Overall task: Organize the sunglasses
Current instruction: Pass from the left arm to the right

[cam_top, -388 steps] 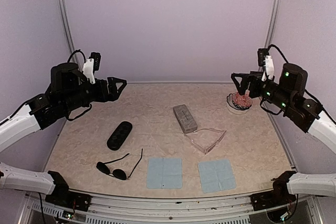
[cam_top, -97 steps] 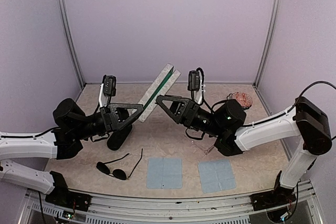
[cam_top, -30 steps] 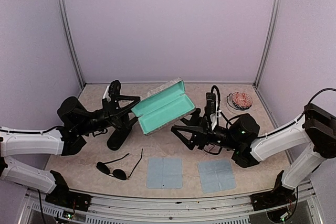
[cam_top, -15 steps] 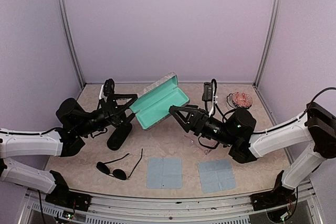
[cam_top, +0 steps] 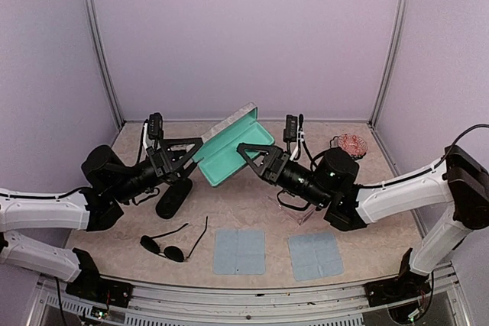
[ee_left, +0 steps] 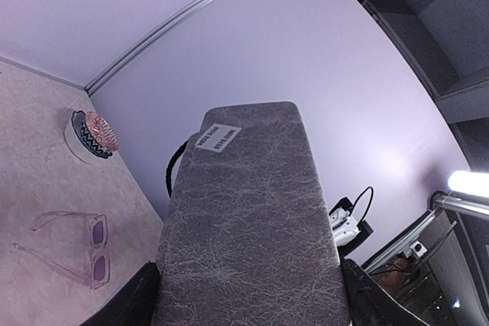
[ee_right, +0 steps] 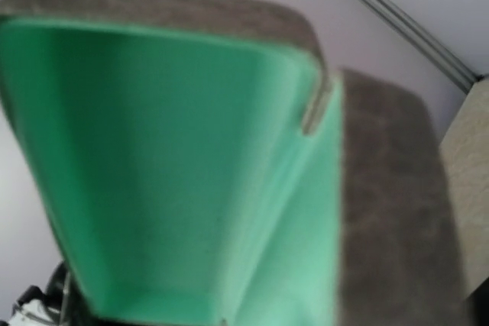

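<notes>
Two arms meet mid-frame: your left gripper (cam_top: 195,154) clamps the case (cam_top: 233,143) open, presumably to receive the clear sunglasses (ee_left: 76,246); whether your right gripper (cam_top: 246,156) grips, you cannot tell.

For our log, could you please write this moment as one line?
grey case open, aloft; left gripper holding; right gripper near; sunglasses on table

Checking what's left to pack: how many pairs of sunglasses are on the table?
2. The dark wire-framed pair lies front left, near the blue cloths; the clear pinkish pair lies right of centre, seen best by the left wrist camera.
</notes>
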{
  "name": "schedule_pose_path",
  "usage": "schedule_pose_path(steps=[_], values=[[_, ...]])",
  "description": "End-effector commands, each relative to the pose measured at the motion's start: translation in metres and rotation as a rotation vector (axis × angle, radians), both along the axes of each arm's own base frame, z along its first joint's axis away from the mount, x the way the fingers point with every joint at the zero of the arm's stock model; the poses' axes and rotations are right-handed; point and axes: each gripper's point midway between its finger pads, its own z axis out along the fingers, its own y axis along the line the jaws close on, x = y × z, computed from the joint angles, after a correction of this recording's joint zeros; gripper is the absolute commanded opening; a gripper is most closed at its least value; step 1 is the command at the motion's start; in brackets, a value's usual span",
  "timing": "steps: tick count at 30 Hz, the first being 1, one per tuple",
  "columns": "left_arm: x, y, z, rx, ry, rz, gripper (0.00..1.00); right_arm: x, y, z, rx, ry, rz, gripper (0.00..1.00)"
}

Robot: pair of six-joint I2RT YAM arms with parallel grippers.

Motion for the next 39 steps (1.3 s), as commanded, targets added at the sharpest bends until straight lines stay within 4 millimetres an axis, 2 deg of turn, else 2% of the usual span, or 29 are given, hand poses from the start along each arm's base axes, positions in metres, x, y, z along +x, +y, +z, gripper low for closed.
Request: schedule_pose_path(steps=[1, 6, 8, 9, 11, 12, 14, 15, 17, 19, 26, 30, 34, 39], values=[[-0.004, 0.004, 0.017, -0.006, -0.093, 0.056, 0.00, 0.001, 0.003, 0.010, 0.032, 0.013, -0.010, 0.31], [-0.006, 0.003, 0.014, 0.009, -0.098, 0.059, 0.03, 0.002, -0.001, 0.013, 0.024, 0.010, -0.035, 0.09], [-0.006, 0.004, 0.012, 0.014, -0.095, 0.063, 0.08, 0.003, -0.002, 0.014, 0.012, 0.007, -0.045, 0.00], [-0.006, 0.004, 0.011, 0.018, -0.092, 0.064, 0.12, 0.003, -0.003, 0.014, 0.006, 0.003, -0.050, 0.00], [-0.005, 0.004, 0.007, 0.028, -0.084, 0.066, 0.27, 0.004, -0.005, 0.015, -0.003, -0.005, -0.061, 0.00], [-0.005, 0.005, 0.006, 0.031, -0.081, 0.068, 0.38, 0.003, -0.006, 0.016, -0.011, -0.011, -0.066, 0.00], [-0.004, 0.007, 0.003, 0.046, -0.068, 0.085, 0.65, 0.005, -0.008, 0.018, -0.041, -0.023, -0.089, 0.00], [-0.002, 0.009, 0.002, 0.054, -0.064, 0.100, 0.74, 0.006, -0.009, 0.018, -0.065, -0.031, -0.100, 0.00], [-0.002, 0.015, 0.003, 0.070, -0.064, 0.129, 0.88, 0.014, -0.012, 0.014, -0.144, -0.046, -0.158, 0.00], [0.002, 0.021, 0.000, 0.096, -0.052, 0.172, 0.98, 0.021, -0.015, 0.009, -0.220, -0.049, -0.206, 0.00], [0.011, 0.052, 0.000, 0.218, -0.012, 0.319, 0.99, 0.045, -0.027, -0.005, -0.570, -0.191, -0.320, 0.00], [0.018, 0.077, 0.000, 0.341, 0.006, 0.418, 0.99, 0.062, -0.028, -0.014, -0.915, -0.397, -0.324, 0.00], [0.020, 0.105, 0.013, 0.433, 0.005, 0.489, 0.99, 0.083, -0.035, -0.031, -1.262, -0.561, -0.325, 0.00], [0.021, 0.136, 0.037, 0.528, -0.035, 0.566, 0.99, 0.098, -0.037, -0.043, -1.594, -0.815, -0.213, 0.00]])
